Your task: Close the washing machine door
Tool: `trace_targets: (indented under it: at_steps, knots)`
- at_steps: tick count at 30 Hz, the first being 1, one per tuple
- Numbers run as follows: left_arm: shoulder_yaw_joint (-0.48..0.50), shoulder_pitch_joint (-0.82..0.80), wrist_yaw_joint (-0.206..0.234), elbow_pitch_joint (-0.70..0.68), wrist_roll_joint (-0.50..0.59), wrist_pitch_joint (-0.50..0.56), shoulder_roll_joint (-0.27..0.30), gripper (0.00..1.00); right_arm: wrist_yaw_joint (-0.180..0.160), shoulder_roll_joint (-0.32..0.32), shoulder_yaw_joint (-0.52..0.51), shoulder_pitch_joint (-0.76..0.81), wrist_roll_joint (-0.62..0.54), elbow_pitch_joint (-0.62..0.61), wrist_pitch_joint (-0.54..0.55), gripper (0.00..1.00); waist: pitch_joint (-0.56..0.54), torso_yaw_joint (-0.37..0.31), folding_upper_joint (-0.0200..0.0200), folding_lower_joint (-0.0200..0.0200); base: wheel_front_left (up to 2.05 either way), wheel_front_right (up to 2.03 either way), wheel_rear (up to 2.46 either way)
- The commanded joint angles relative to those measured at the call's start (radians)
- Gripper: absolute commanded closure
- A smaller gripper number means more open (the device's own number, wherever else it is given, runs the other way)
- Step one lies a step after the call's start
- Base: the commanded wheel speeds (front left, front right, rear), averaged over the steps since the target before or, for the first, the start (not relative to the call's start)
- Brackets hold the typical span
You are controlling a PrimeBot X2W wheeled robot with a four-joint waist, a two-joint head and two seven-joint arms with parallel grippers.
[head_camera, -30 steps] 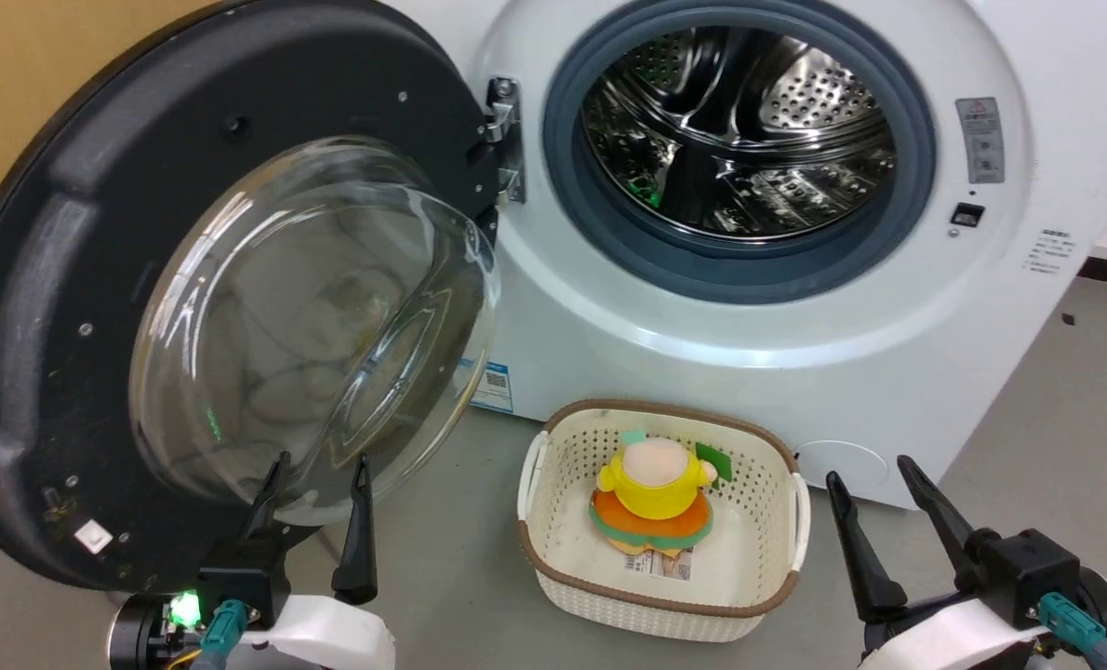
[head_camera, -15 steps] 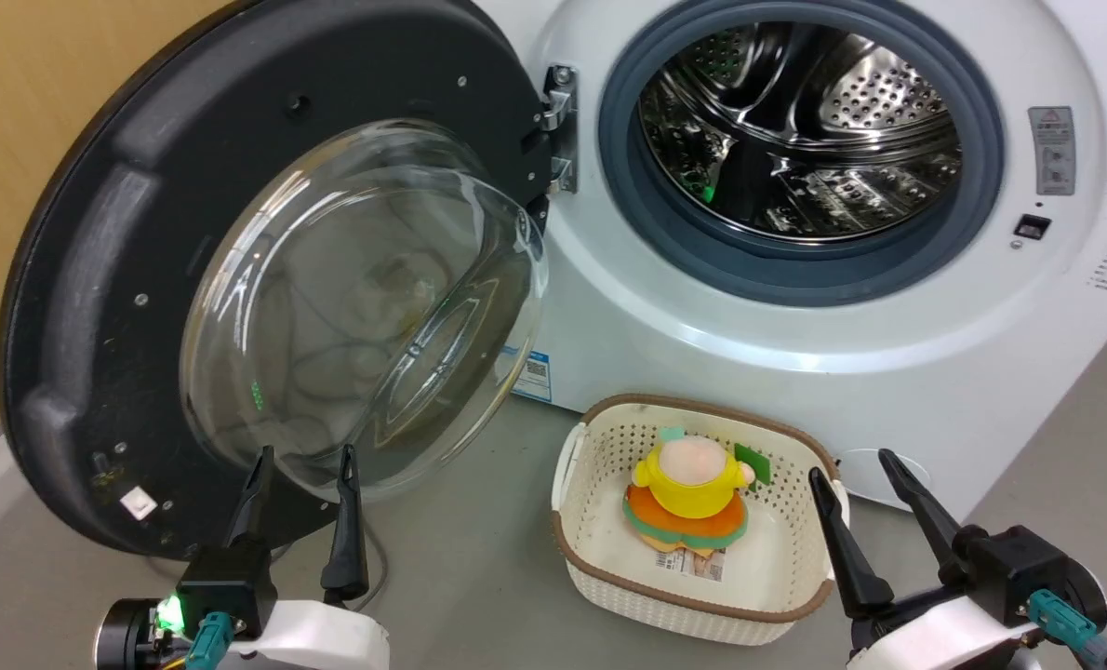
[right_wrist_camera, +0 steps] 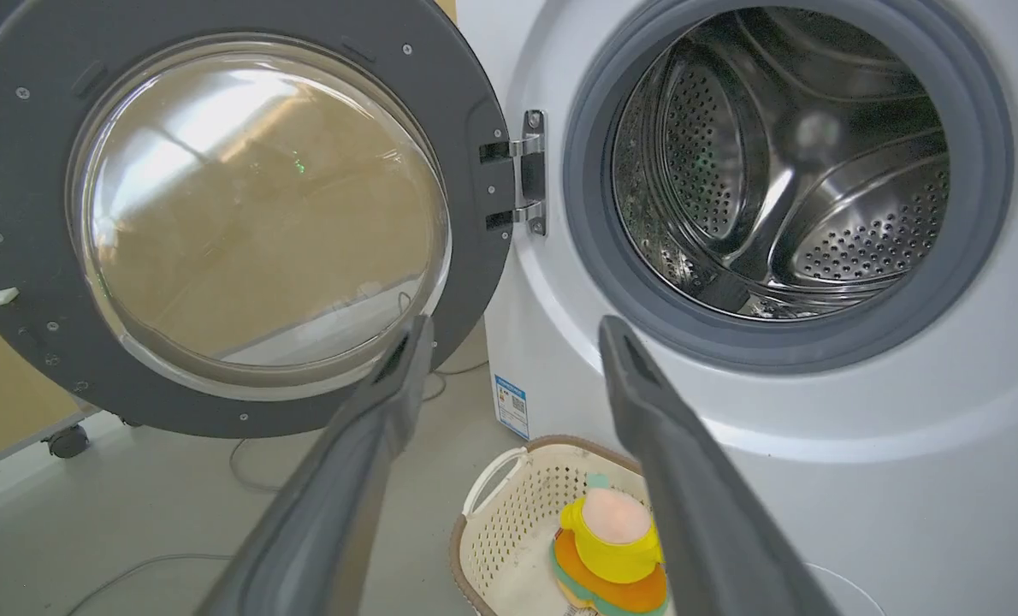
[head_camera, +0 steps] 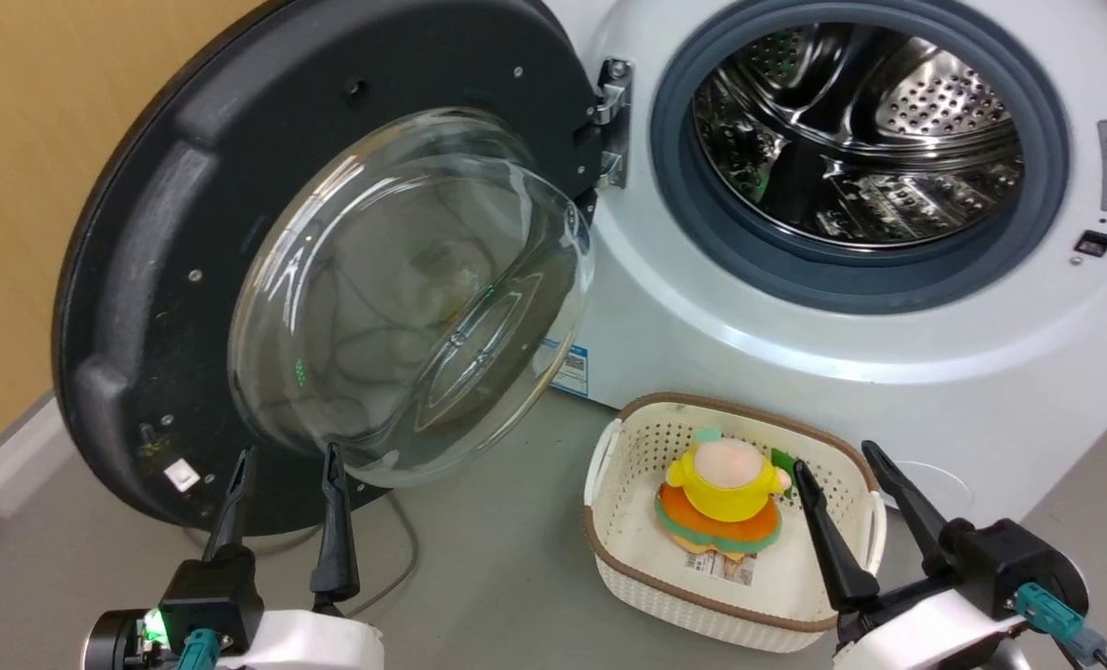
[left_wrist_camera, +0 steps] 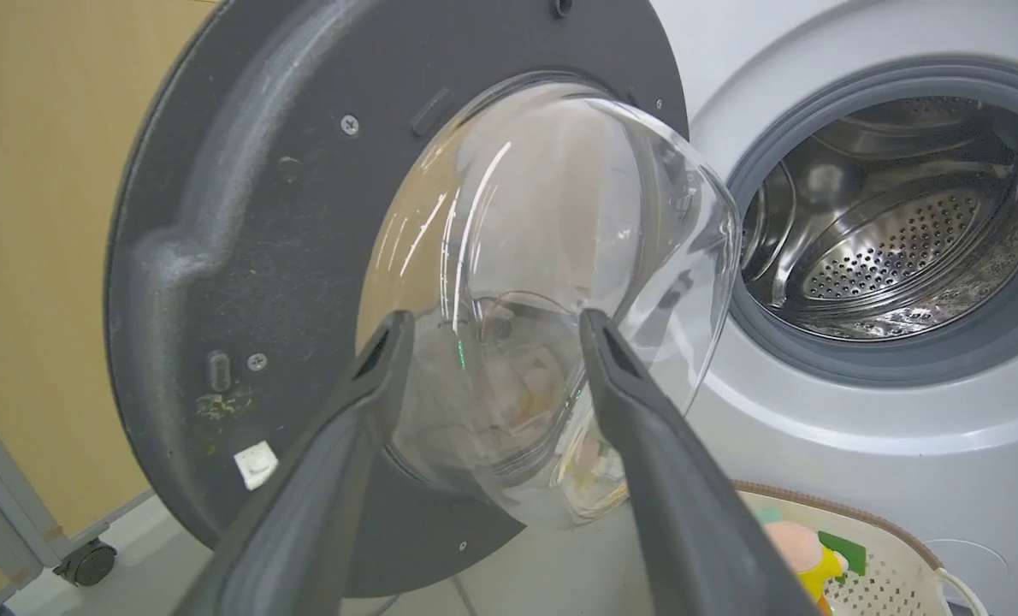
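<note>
The washing machine door [head_camera: 172, 233] [left_wrist_camera: 244, 222] [right_wrist_camera: 30, 205] stands wide open on its metal hinge [head_camera: 612, 121], matte black inner face and bulging clear glass bowl [head_camera: 405, 298] toward me. The white washing machine [head_camera: 795, 354] [right_wrist_camera: 817, 428] shows its steel drum [head_camera: 860, 140] inside the grey gasket. My left gripper [head_camera: 286, 461] [left_wrist_camera: 492, 329] is open, fingertips just below the glass bowl and apart from it. My right gripper [head_camera: 837, 461] [right_wrist_camera: 513, 329] is open, low at the right, over the basket's near right corner, holding nothing.
A cream perforated basket [head_camera: 628, 549] [right_wrist_camera: 492, 530] with a yellow and orange plush toy [head_camera: 726, 493] sits on the grey floor before the machine. A thin cable [head_camera: 395, 558] lies under the door. A tan wall [head_camera: 23, 186] stands left, and a caster wheel [left_wrist_camera: 85, 565] rests at its foot.
The whole head view has shifted right, so the camera turned left. Both grippers stay open, and the left fingertips now sit farther left relative to the glass bowl.
</note>
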Motion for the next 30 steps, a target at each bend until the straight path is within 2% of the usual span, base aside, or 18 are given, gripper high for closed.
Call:
trace_targets:
  at_steps: [1,30]
  knots:
    - [-0.001,0.017,0.010,-0.011,-0.005,-0.013,0.000,0.00,0.000,-0.010,0.011,-0.023,0.018,0.007,-0.013,0.00,0.002,0.012,0.0000,0.0000,0.00,0.00,0.00]
    - [-0.013,0.042,0.049,-0.057,-0.026,-0.072,0.000,0.00,0.001,-0.037,0.069,-0.047,0.082,0.029,-0.071,0.00,0.011,0.134,0.0000,0.0000,0.00,0.00,0.00]
